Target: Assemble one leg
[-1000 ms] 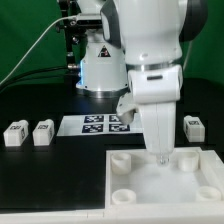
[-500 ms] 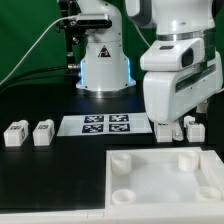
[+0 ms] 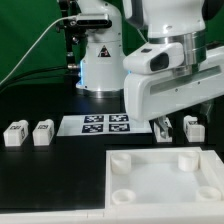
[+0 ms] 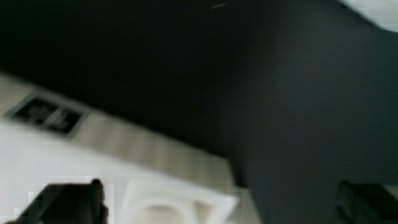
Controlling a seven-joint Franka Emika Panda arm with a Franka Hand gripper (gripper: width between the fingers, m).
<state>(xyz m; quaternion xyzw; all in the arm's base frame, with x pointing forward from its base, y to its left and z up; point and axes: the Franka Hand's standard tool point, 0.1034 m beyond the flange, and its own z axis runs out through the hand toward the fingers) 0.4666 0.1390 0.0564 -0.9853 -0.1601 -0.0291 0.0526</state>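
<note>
Two legs (image 3: 14, 133) (image 3: 43, 132), small white blocks with marker tags, stand on the black table at the exterior view's left. Another leg (image 3: 195, 127) stands at the right, just beyond the large white board (image 3: 160, 190) with round corner sockets. My gripper (image 3: 163, 128) hangs above the board's far edge, over that right-hand leg. In the wrist view my gripper (image 4: 219, 205) is open and empty, its dark fingers (image 4: 68, 205) wide apart. A corner socket of the board (image 4: 164, 212) lies between them, below.
The marker board (image 3: 95, 125) lies on the table between the left legs and my gripper; a tag on the white board's side shows in the wrist view. The robot base (image 3: 100, 70) stands behind it. A cable runs at the back left.
My gripper has risen from the white board's surface to above its far edge, and the arm's body has swung toward the exterior view's right. The legs have not moved.
</note>
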